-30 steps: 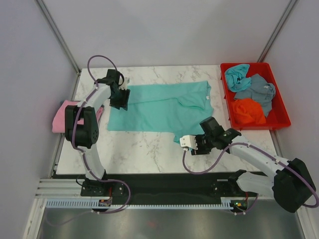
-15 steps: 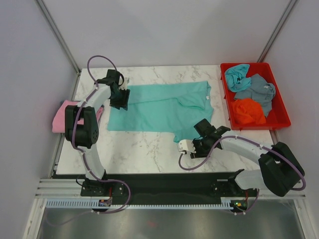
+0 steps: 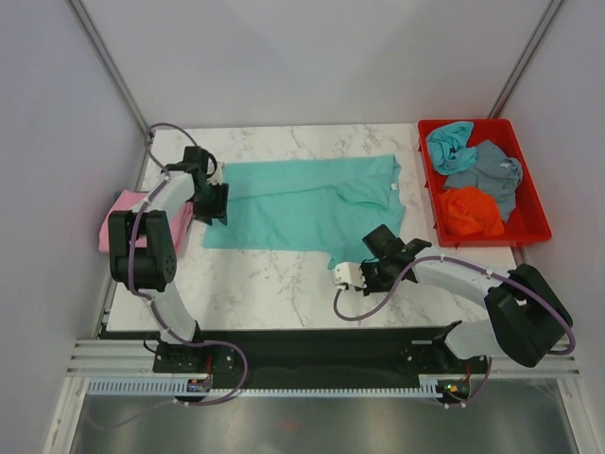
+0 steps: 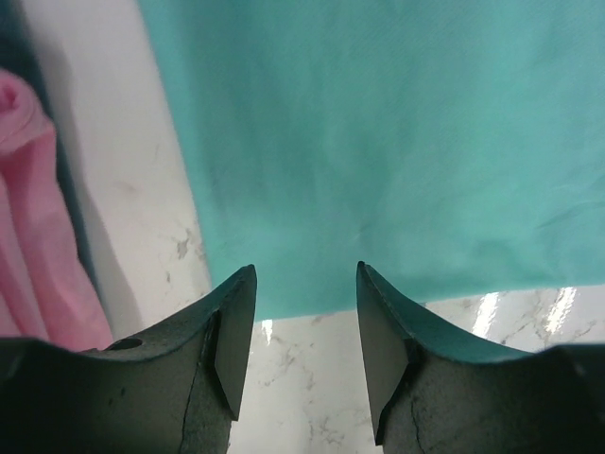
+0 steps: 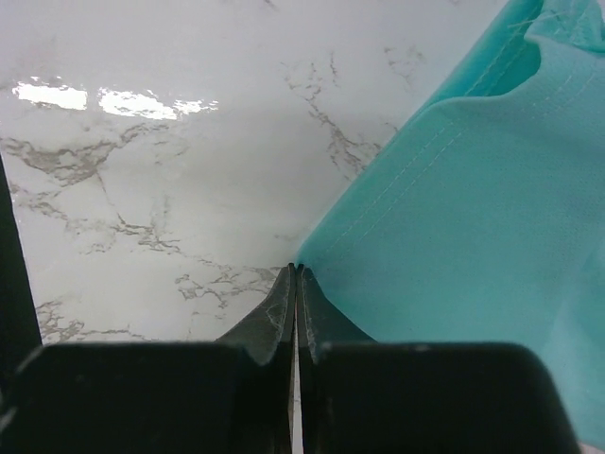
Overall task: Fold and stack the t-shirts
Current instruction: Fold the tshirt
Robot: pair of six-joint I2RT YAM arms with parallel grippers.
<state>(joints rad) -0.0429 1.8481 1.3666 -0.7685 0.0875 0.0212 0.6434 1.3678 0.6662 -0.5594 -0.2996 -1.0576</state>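
Top external view: teal-green t-shirt (image 3: 302, 203) lies spread flat mid-table (image 3: 265, 284), long axis left to right, neckline toward the right edge, one fold running across the body. Small white tag at the neckline; print too small to read. Pink t-shirt (image 3: 118, 222) sits bunched at the left table edge, partly covered by the left arm. Light blue t-shirt (image 3: 449, 144), grey-blue t-shirt (image 3: 487, 175) and orange t-shirt (image 3: 470, 213) lie crumpled in the red tray (image 3: 492, 242) at the far right corner, too bunched to make out their shapes. Left gripper (image 3: 210, 200) is over the teal shirt's left edge. In the left wrist view its jaws stand moderately apart with nothing between them. Right gripper (image 3: 364, 268) is at the shirt's near right corner. In the right wrist view the jaws are pressed together, tips meeting the hem corner. Cannot tell whether fabric is caught.
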